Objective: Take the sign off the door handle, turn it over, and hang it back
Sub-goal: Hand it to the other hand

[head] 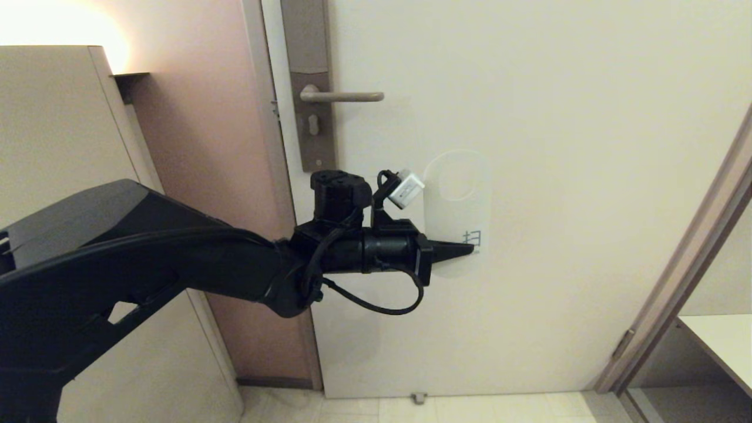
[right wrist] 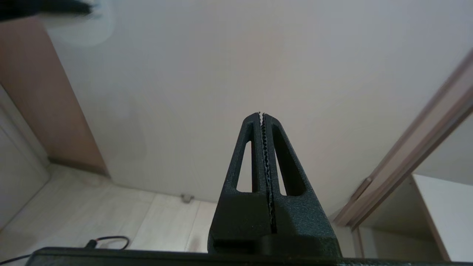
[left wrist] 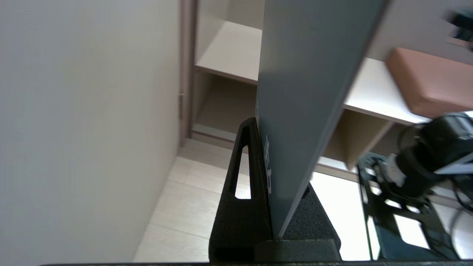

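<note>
Holding the sign by its lower end in the clamped left gripper, white face outward, below the door handle, probably for rehanging; right gripper closed, empty.

White-faced sign upright, seemingly off the door handle.

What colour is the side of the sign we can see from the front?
White, with blue writing near the bottom of the sign. The head view shows it best.
</note>
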Available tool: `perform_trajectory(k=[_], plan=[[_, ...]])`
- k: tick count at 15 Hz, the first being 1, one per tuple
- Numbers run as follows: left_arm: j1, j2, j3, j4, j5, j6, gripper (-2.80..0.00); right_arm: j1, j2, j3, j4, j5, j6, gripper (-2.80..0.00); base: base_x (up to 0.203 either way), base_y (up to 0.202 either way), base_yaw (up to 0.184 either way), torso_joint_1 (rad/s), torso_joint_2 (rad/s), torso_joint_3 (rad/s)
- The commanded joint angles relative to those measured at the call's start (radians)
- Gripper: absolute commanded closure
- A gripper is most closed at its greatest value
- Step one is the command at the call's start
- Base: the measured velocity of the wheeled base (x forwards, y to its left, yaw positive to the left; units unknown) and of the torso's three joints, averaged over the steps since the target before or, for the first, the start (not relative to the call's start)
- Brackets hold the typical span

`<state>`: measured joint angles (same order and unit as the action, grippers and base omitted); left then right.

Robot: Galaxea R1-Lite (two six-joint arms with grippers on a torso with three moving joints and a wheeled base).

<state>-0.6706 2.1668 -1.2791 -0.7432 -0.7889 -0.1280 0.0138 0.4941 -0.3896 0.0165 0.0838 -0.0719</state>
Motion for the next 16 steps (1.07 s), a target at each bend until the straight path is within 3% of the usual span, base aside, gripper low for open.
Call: perform_trajectory(k=[1,6,9,12,16], plan=[[0.002,-0.006,0.0,-0.004,-0.023,-0.001,0.0,0.0,0.231,-0.033,-0.047,0.003,0.005,0.0,0.0,0.0,0.0,0.0,0.0,0.0],[0.002,-0.007,-0.002,-0.019,-0.091,-0.036,0.0,-0.01,0.575,-0.084,-0.311,0.016,0.114,0.0,0.0,0.0,0.0,0.0,0.0,0.0],[0.0,-0.008,-0.002,-0.022,-0.129,-0.046,0.0,-0.014,0.734,-0.194,-0.394,0.027,0.142,0.0,0.0,0.0,0.0,0.0,0.0,0.0],[-0.007,-0.007,-0.003,-0.035,-0.145,-0.065,0.0,-0.014,0.786,-0.282,-0.406,0.146,0.139,0.0,0.0,0.0,0.0,0.0,0.0,0.0],[-0.009,-0.002,-0.002,-0.038,-0.173,-0.065,0.0,-0.012,0.787,-0.302,-0.407,0.339,0.114,0.0,0.0,0.0,0.0,0.0,0.0,0.0]])
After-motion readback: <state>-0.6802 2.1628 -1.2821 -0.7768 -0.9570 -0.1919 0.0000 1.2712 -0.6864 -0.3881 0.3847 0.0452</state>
